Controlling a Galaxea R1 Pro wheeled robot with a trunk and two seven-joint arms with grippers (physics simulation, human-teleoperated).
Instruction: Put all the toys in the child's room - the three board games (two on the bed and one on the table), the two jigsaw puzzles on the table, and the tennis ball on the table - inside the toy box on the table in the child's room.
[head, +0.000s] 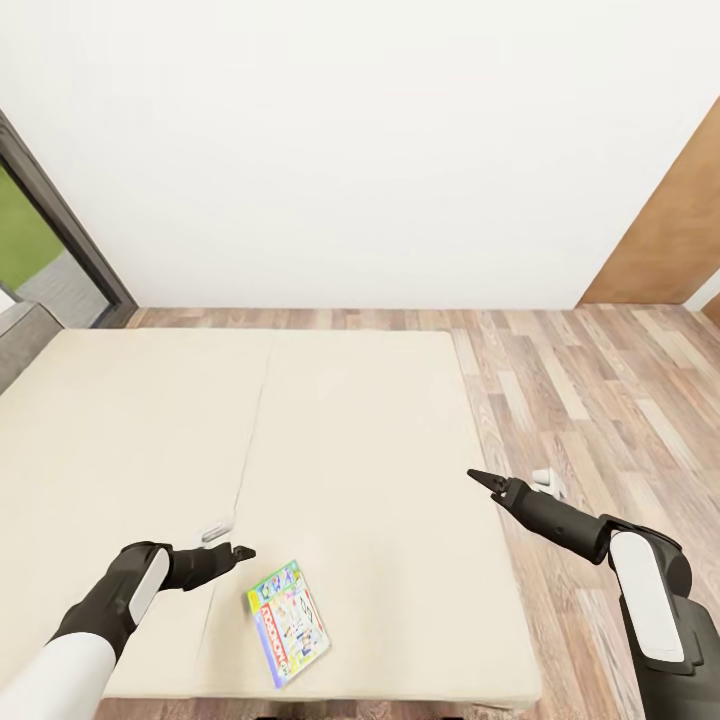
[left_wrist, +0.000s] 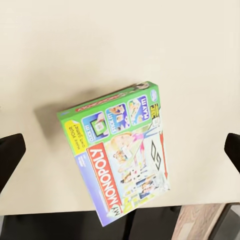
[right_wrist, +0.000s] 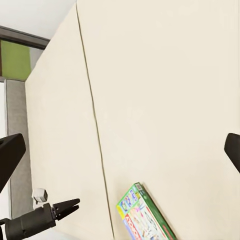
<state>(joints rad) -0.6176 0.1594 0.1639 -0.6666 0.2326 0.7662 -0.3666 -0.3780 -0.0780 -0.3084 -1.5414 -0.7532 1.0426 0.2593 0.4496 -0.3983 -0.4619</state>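
Note:
One board game (head: 288, 623), a flat green-edged Monopoly box, lies on the cream bed (head: 350, 430) close to its front edge. It also shows in the left wrist view (left_wrist: 122, 150) and in the right wrist view (right_wrist: 145, 215). My left gripper (head: 243, 551) hovers just left of the box, open, its dark fingertips (left_wrist: 10, 152) spread wide on either side of it. My right gripper (head: 482, 479) hangs over the bed's right edge, open and holding nothing, well away from the box. The table and the toy box are out of view.
Wood-plank floor (head: 600, 400) runs along the right of the bed. A white wall stands behind, with a dark-framed glass door (head: 60, 240) at the left and a brown wooden panel (head: 670, 240) at the right. The small white object (head: 215, 530) by my left gripper is part of my own arm.

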